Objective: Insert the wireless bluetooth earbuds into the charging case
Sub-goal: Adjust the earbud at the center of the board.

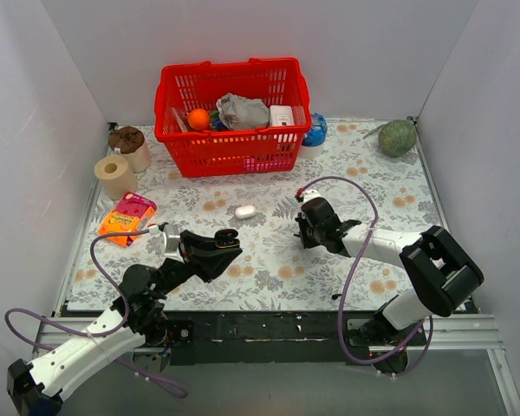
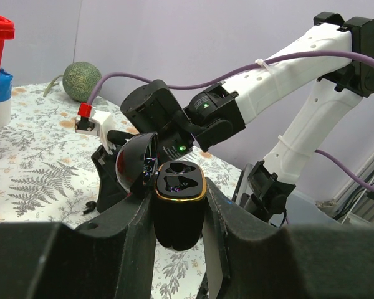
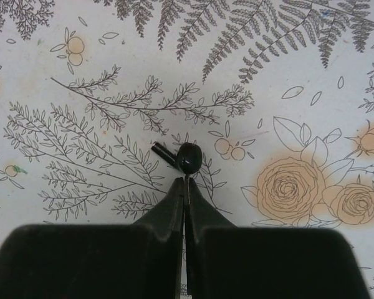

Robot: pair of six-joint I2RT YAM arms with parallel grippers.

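My left gripper [image 1: 224, 243] [image 2: 177, 194] is shut on the charging case [image 1: 226, 236] [image 2: 177, 212], a glossy black case held upright above the cloth. Its lid [image 2: 136, 163] hangs open to the left, and a gold rim rings two dark hollows. One tiny black earbud [image 3: 188, 157] [image 2: 89, 207] lies on the floral cloth, its short stem pointing up-left in the right wrist view. My right gripper [image 1: 305, 232] [image 3: 185, 179] is shut, fingertips pressed together right at the earbud's near edge, low over the cloth. I see another earbud near the cloth's front edge.
A white pill-shaped case [image 1: 245, 211] lies between the arms. A red basket [image 1: 234, 143] of goods stands at the back, a blue item [image 1: 315, 130] beside it. A green melon [image 1: 397, 137] sits back right. An orange packet [image 1: 127, 217] and a paper roll [image 1: 114, 175] are left.
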